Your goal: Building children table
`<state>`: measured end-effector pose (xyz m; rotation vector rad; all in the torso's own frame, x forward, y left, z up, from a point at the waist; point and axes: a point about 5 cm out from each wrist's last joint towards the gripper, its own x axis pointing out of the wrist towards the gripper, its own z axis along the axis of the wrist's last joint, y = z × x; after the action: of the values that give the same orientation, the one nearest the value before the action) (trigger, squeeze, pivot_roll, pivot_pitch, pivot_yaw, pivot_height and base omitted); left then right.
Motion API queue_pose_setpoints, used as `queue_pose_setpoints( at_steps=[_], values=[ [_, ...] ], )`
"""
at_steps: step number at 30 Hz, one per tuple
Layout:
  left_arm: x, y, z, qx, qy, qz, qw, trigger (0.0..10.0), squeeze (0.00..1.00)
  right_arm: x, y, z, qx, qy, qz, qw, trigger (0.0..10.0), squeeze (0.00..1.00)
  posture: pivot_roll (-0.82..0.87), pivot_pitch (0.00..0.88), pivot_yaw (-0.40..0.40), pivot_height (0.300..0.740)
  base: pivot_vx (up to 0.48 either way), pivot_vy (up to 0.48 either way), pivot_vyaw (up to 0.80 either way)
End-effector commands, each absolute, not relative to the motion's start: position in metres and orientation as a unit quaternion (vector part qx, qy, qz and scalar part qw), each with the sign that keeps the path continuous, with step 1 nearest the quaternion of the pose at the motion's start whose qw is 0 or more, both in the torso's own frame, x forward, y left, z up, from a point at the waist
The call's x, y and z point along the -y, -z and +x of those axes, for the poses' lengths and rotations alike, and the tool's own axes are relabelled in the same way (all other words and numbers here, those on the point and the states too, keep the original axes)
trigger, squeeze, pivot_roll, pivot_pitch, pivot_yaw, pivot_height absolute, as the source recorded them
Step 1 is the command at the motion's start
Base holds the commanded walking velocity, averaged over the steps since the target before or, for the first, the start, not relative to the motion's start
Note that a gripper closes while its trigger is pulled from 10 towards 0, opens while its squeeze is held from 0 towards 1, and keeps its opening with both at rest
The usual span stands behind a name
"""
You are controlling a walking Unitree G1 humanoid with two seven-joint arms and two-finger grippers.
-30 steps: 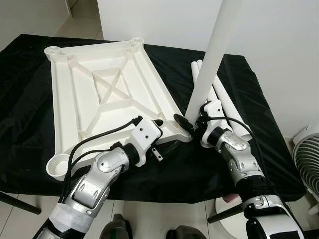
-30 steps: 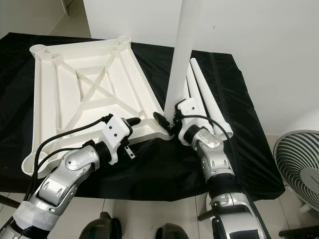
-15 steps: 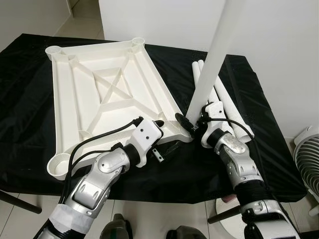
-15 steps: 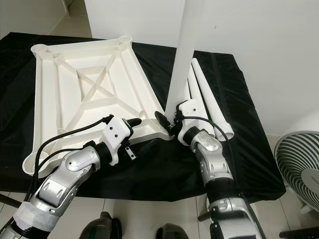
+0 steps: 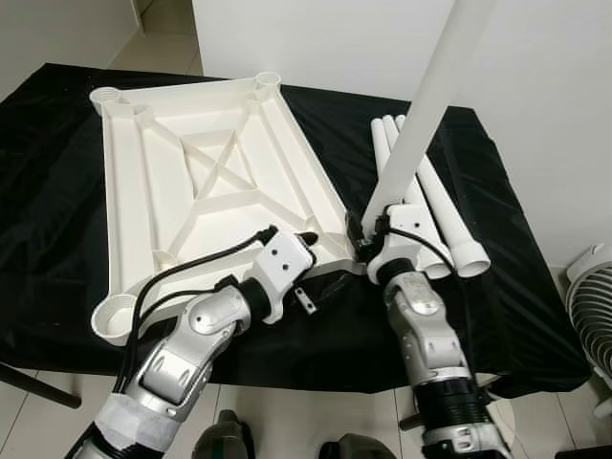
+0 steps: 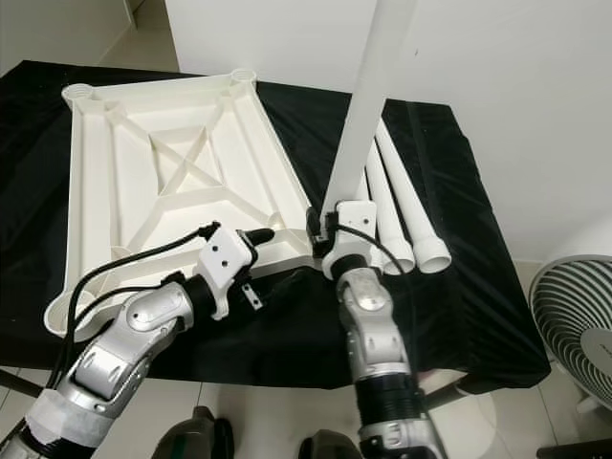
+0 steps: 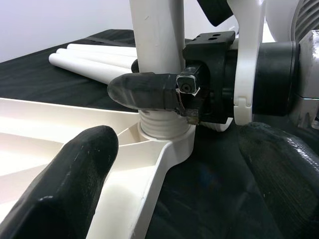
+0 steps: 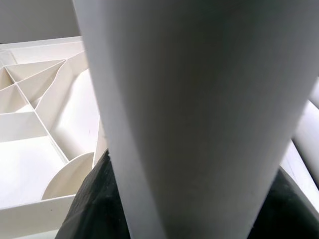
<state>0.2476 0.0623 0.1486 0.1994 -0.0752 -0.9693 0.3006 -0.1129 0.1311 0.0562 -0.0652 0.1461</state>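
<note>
The white tabletop lies upside down on the black cloth that covers the desk, its ribbed underside facing up and a round socket at each corner. The left claw sits at the near right corner of the tabletop; its fingers are spread, one over the tabletop rim and the other over the cloth, and they grip nothing. Just beside it, the right claw pinches the base of a white table leg. The leg stands nearly upright, tilted slightly to the right, with its threaded end seated in the corner socket. Three spare legs lie side by side on the cloth, behind the right claw. A fan stands on the floor at far right.
</note>
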Motion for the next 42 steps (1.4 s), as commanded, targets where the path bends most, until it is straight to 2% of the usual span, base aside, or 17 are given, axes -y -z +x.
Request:
queue_pose_setpoints(
  at_steps=[1,5,7,18,24,25,26,27,35,42],
  values=[
    [-0.059,-0.146,0.243,0.028,0.494,0.093,0.864,10.0,0.00,0.120,-0.125,0.299,0.015,-0.056,0.034,0.998,10.0,0.00,-0.03,0.021,-0.030,0.740,0.000,0.000,0.00],
    [-0.058,-0.146,0.243,0.028,0.495,0.094,0.863,10.0,0.00,0.122,-0.125,0.299,0.013,-0.052,0.037,0.998,10.0,0.00,-0.03,0.019,-0.031,0.740,0.000,0.000,0.00],
    [-0.059,-0.146,0.243,0.028,0.496,0.095,0.863,10.0,0.00,0.120,-0.127,0.298,0.011,-0.057,0.048,0.997,10.0,1.00,-0.03,0.014,-0.035,0.740,0.000,0.000,0.00],
    [-0.058,-0.145,0.242,0.028,0.495,0.092,0.863,10.0,0.00,0.114,-0.137,0.297,0.028,-0.097,0.069,0.992,10.0,1.00,-0.03,0.010,-0.038,0.740,0.000,0.000,0.00],
    [-0.058,-0.146,0.242,0.028,0.496,0.093,0.863,10.0,0.00,0.123,-0.144,0.302,0.034,-0.176,0.042,0.983,10.0,1.00,-0.03,0.011,-0.036,0.740,0.000,0.000,0.00],
    [-0.058,-0.146,0.242,0.028,0.496,0.093,0.863,10.0,0.00,0.125,-0.145,0.303,0.033,-0.197,0.029,0.979,10.0,0.59,-0.03,0.011,-0.036,0.740,0.000,0.000,0.00],
    [-0.058,-0.146,0.242,0.028,0.496,0.093,0.863,10.0,0.00,0.125,-0.145,0.303,0.033,-0.197,0.029,0.979,10.0,0.59,-0.03,0.011,-0.036,0.740,0.000,0.000,0.00],
    [-0.058,-0.146,0.242,0.027,0.497,0.093,0.862,10.0,0.00,0.128,-0.146,0.304,0.035,-0.221,0.013,0.975,10.0,0.00,-0.03,0.013,-0.034,0.740,0.000,0.000,0.00],
    [-0.059,-0.146,0.243,0.028,0.493,0.092,0.865,10.0,0.00,0.136,-0.139,0.310,0.021,-0.307,-0.063,0.949,10.0,0.00,-0.03,0.023,-0.032,0.740,0.000,0.000,0.00],
    [-0.059,-0.147,0.244,0.029,0.489,0.090,0.867,10.0,0.00,0.132,-0.132,0.316,0.005,-0.349,-0.067,0.935,10.0,0.00,-0.02,0.024,-0.035,0.740,0.000,0.000,0.00]
  ],
)
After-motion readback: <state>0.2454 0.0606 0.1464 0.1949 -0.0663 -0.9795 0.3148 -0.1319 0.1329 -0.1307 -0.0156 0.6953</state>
